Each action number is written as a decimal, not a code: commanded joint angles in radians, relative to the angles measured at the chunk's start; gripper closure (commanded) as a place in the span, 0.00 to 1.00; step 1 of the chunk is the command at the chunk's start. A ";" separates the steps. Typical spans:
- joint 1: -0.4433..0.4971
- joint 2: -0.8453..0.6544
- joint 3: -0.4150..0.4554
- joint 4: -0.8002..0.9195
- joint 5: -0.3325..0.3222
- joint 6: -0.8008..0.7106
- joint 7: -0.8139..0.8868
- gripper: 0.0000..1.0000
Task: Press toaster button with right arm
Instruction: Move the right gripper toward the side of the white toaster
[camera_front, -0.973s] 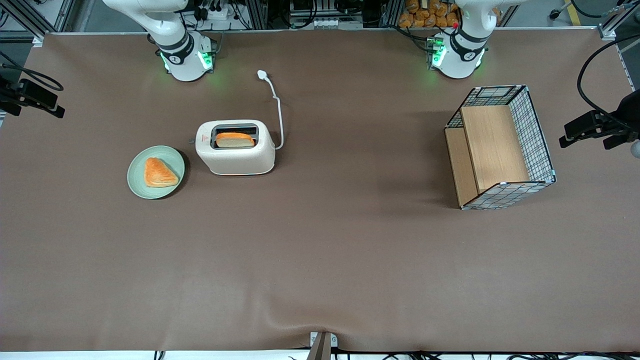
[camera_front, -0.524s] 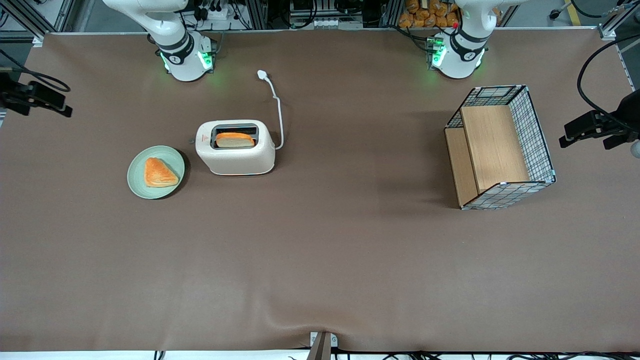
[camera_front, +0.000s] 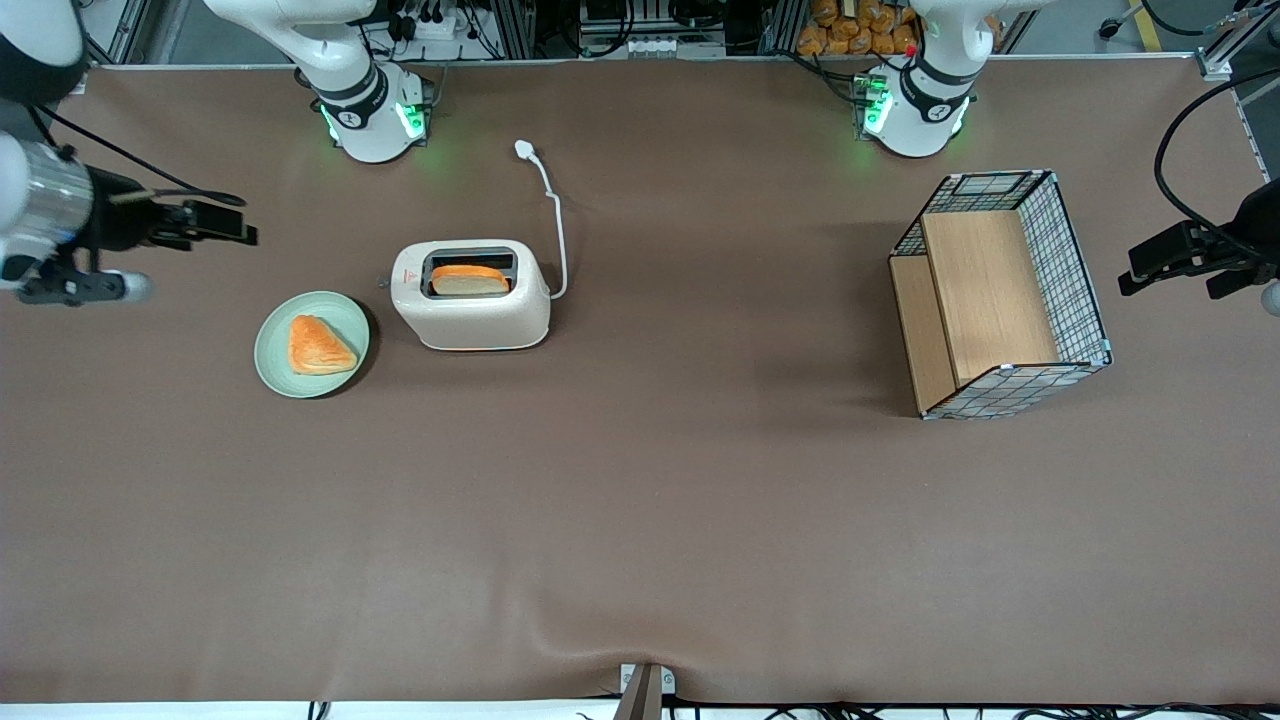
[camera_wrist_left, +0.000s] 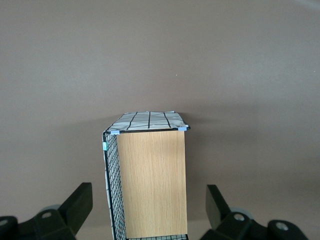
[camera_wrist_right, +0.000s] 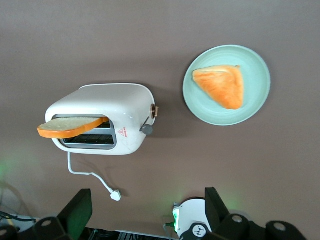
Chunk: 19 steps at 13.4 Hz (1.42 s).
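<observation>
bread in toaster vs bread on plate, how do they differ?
The slice in the toaster is a flat, pale-faced piece standing in the slot of the toaster; the piece on the plate is triangular, orange all over, lying flat on the green plate. Both have orange crust. The gripper hangs above the table toward the working arm's end, touching neither.
</observation>
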 joint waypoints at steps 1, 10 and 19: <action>-0.009 -0.008 -0.002 -0.108 0.072 0.070 -0.007 0.00; -0.015 0.049 -0.002 -0.293 0.218 0.189 -0.010 0.70; -0.003 0.176 -0.002 -0.327 0.244 0.230 -0.074 1.00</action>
